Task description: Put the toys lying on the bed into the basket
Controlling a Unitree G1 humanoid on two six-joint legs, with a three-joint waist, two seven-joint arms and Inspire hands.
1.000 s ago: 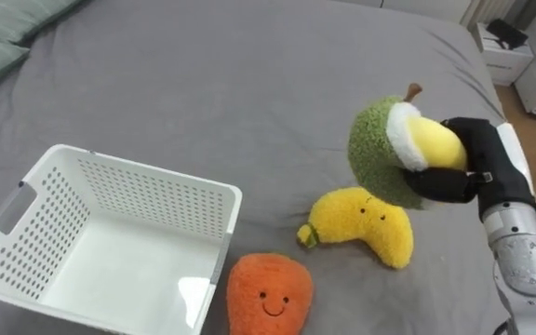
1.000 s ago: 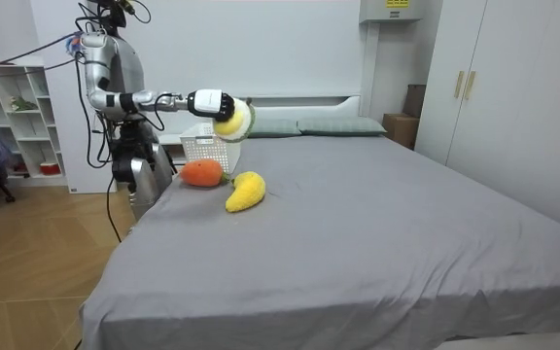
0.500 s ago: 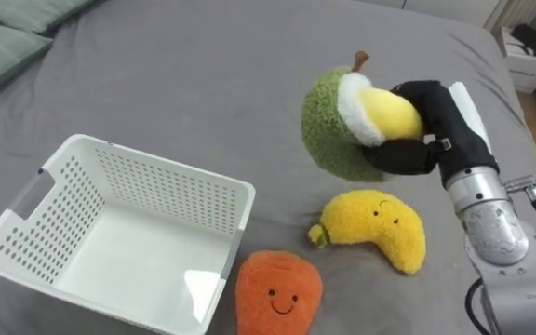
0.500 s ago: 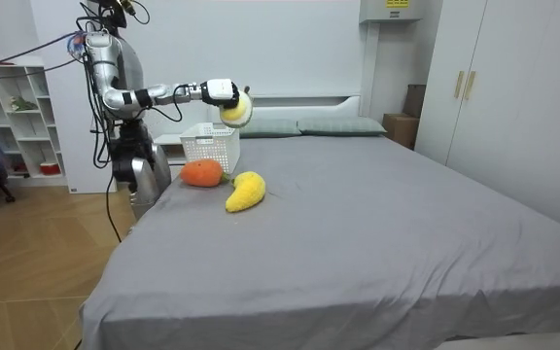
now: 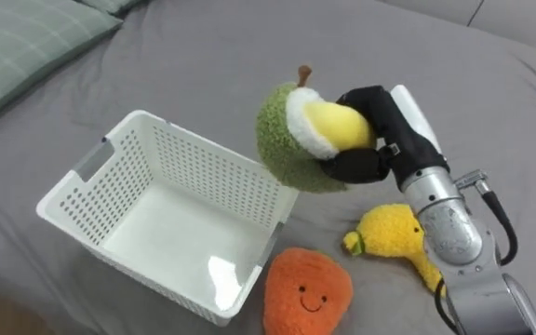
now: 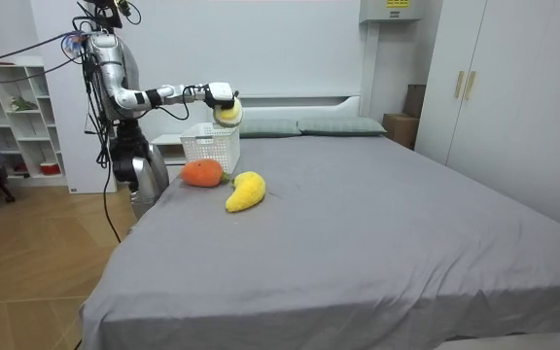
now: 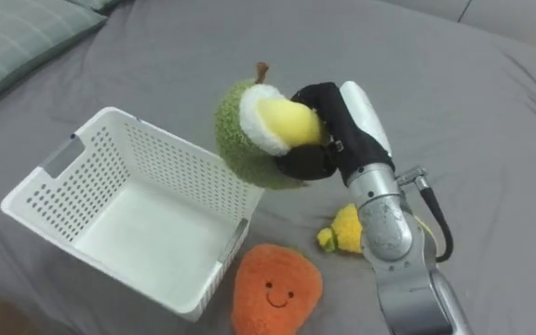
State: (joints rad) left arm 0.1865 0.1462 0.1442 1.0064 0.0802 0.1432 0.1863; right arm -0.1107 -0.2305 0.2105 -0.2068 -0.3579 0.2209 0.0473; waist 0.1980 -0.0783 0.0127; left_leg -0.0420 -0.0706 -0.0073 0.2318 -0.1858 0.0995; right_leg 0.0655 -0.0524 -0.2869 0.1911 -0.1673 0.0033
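Right hand (image 5: 380,135) clasps the green plush toy (image 5: 282,144) above the basket (image 5: 203,167) rim; likely soft, light, best held round its middle.

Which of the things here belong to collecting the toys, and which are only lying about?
For the job: green plush fruit in the right hand, yellow banana plush, orange plush, white basket.
Lying about: pillow, wardrobe, shelf unit.
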